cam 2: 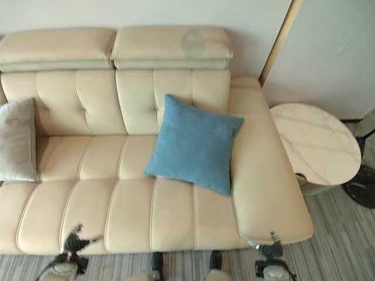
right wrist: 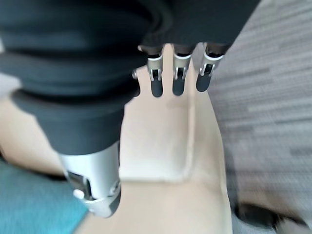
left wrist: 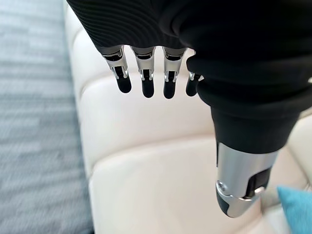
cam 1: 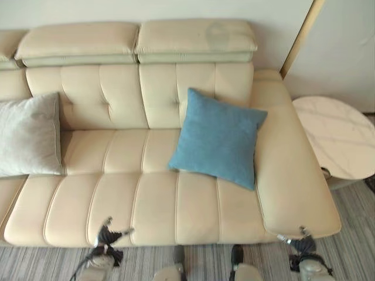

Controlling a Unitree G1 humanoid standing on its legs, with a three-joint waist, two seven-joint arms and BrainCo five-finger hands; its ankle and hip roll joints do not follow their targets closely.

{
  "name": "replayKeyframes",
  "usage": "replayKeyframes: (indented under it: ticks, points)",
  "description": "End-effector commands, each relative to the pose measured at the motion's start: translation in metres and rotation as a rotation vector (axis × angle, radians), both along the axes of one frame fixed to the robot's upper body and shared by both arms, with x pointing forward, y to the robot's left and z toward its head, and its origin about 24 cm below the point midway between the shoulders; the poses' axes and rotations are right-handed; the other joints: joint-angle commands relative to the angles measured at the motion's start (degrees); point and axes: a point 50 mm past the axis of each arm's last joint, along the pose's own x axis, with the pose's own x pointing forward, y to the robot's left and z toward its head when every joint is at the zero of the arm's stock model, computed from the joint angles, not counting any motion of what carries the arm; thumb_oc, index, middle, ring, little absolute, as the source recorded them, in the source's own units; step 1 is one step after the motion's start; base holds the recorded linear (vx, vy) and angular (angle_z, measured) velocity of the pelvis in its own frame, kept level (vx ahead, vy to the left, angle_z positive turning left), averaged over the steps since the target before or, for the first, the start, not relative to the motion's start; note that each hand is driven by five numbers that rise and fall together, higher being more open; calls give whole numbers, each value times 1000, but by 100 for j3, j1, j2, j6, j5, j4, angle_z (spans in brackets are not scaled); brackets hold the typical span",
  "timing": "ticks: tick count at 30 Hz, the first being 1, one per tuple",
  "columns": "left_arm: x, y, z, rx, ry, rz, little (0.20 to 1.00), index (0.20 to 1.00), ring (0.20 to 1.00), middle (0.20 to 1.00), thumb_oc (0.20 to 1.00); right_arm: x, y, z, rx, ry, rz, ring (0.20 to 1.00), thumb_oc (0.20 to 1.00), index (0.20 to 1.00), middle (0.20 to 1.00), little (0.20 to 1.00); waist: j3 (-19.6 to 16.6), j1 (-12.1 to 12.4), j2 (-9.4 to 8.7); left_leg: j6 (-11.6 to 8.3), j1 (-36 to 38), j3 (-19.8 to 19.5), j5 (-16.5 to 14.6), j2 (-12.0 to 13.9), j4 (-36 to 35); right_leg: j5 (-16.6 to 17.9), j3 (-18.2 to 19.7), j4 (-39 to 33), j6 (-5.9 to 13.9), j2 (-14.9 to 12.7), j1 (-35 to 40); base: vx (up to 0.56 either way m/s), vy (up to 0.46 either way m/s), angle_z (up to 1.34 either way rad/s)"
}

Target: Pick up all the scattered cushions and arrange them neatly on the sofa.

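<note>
Blue cushion (cam 1: 218, 139) leaning against sofa (cam 1: 146, 205) backrest, right end; grey cushion (cam 1: 29, 136) far left. Soft, light, best pinched by a corner. Left hand (left wrist: 165, 73) and right hand (right wrist: 175, 73) open, empty.

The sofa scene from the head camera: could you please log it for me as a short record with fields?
sofa: cream leather sofa, tufted back
blue cushion: square blue fabric cushion leaning upright against the backrest beside the armrest
grey cushion: light grey fabric cushion propped at the backrest farther left
side table: round white marble-look table past the armrest
left hand: open, holding nothing
right hand: open, holding nothing
</note>
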Motion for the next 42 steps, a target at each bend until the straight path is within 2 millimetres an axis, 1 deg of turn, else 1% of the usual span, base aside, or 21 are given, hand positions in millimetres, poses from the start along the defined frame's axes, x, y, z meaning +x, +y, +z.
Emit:
replayKeyframes:
  ticks: [1,6,10,12,15,18,22,24,25,26,27,28,31,32,33,35,36,38,40,41,42]
  points:
    - [35,8,13,12,-51,-7,1000,1000,1000,1000,1000,50,-19,31,-77,-101,73,1000,1000,1000,1000,1000,33,-10,37,-237,510,-67,-464,-28,-149,-76,188,-197,216,223,267,78,44,-2]
    - [-27,-1,-28,-52,206,35,1000,1000,1000,1000,1000,-1,-20,-8,-58,154,88,1000,1000,1000,1000,1000,-261,63,-49,-201,979,-25,-574,-28,-233,-186,193,-324,199,278,759,21,25,-4]
    - [-54,-7,-41,-89,308,56,1000,1000,1000,1000,1000,-29,-15,-25,5,262,51,1000,1000,1000,1000,1000,-341,82,-114,-171,1216,-19,-656,-29,-233,-283,194,-288,189,290,987,-10,8,0]
    - [-70,-10,-47,-99,369,57,1000,1000,1000,1000,1000,-45,-4,-36,48,315,47,1000,1000,1000,1000,1000,-238,81,-160,-149,1316,46,-702,-11,-233,-277,203,-203,188,284,994,-98,25,-5]
    - [-70,-10,-48,-104,375,55,1000,1000,1000,1000,1000,-46,0,-38,64,323,49,1000,1000,1000,1000,1000,-101,85,-155,-141,1290,79,-668,7,-233,-275,225,-15,200,286,876,-152,-3,-16]
    - [-63,-6,-44,-88,360,56,1000,1000,1000,1000,1000,-40,6,-38,80,307,51,1000,1000,1000,1000,1000,211,85,-40,-69,1087,105,-433,134,-233,-575,346,997,164,380,519,-321,1,-13]
    - [-66,-4,-45,-75,391,32,1000,1000,1000,1000,1000,-44,7,-40,85,320,49,1000,1000,1000,1000,1000,164,182,49,-43,737,132,-202,224,-233,-840,532,1920,91,374,614,-278,-46,2]
    - [-68,-5,-46,-78,398,38,1000,1000,1000,1000,1000,-43,8,-39,85,313,45,1000,1000,1000,1000,1000,71,267,-2,-77,533,148,-67,243,-233,-789,726,1851,117,368,879,-242,-147,15]
    - [-68,-6,-46,-78,396,40,1000,1000,1000,1000,1000,-42,8,-39,83,309,42,1000,1000,1000,1000,1000,28,325,-40,-108,368,155,28,263,-226,-875,786,1527,104,374,1136,-329,-253,-26]
    - [-68,-7,-46,-79,392,46,1000,1000,1000,1000,1000,-39,9,-38,76,305,52,1000,1000,1000,1000,1000,-31,451,-68,-218,128,206,210,388,-165,-1263,791,823,-1,436,1475,-340,-269,-34]
    - [-69,-8,-47,-79,391,42,1000,1000,1000,1000,1000,-39,10,-38,73,303,61,1000,1000,1000,1000,1000,-42,471,-40,-278,30,189,313,450,-152,-1357,762,549,-65,519,1584,-476,-341,-41]
    - [-67,-11,-47,-85,385,40,1000,1000,1000,1000,1000,-38,9,-38,71,296,56,1000,1000,1000,1000,1000,18,464,24,-427,-130,134,502,597,-106,-1412,774,326,-181,703,1638,-444,-283,-25]
    - [-55,-18,-46,-89,343,17,1000,1000,1000,1000,1000,-31,6,-33,52,269,48,1000,1000,1000,1000,1000,322,399,117,-616,-327,108,545,811,-75,-1389,656,317,-356,930,1530,-496,-247,24]
    - [-51,-19,-45,-89,333,12,1000,1000,1000,1000,1000,-30,4,-33,45,268,53,1000,1000,1000,1000,1000,385,403,111,-588,-359,-2,477,786,27,-1339,630,354,-392,925,1454,-477,-143,68]
    - [-51,-21,-46,-95,331,12,1000,1000,1000,1000,1000,-30,4,-33,44,275,54,1000,1000,1000,1000,1000,442,347,60,-450,-352,-198,279,637,500,-1199,538,362,-383,838,1331,-553,-130,61]
    - [-59,-23,-48,-115,349,24,1000,1000,1000,1000,1000,-32,5,-34,51,288,66,1000,1000,1000,1000,1000,333,226,-125,-179,-128,-191,-679,237,1716,-899,455,226,-401,608,1050,-448,-99,49]
    - [-58,-23,-48,-115,349,24,1000,1000,1000,1000,1000,-31,5,-34,51,288,66,1000,1000,1000,1000,1000,321,221,-123,-179,-142,-195,-668,236,1710,-893,451,223,-401,609,1036,-172,-40,53]
    - [-66,-24,-51,-125,378,28,1000,1000,1000,1000,1000,-37,4,-36,57,310,65,1000,1000,1000,1000,1000,229,168,-171,-99,87,-202,-1056,10,2053,-791,443,85,-397,559,995,-71,14,30]
    - [-75,-24,-54,-131,412,29,1000,1000,1000,1000,1000,-44,4,-39,65,340,58,1000,1000,1000,1000,1000,75,58,-79,-75,688,-96,-1136,9,1512,-756,400,-20,-353,635,977,13,107,21]
    - [-78,-26,-55,-124,440,-3,1000,1000,1000,1000,1000,-52,4,-42,65,369,56,1000,1000,1000,1000,1000,-100,-38,75,-113,1141,-66,-887,65,239,-669,275,-142,-285,740,898,38,132,7]
    - [-78,-26,-55,-124,440,-3,1000,1000,1000,1000,1000,-52,4,-42,65,369,56,1000,1000,1000,1000,1000,-97,-39,76,-113,1159,-66,-873,64,212,-668,273,-146,-285,741,904,-17,136,19]
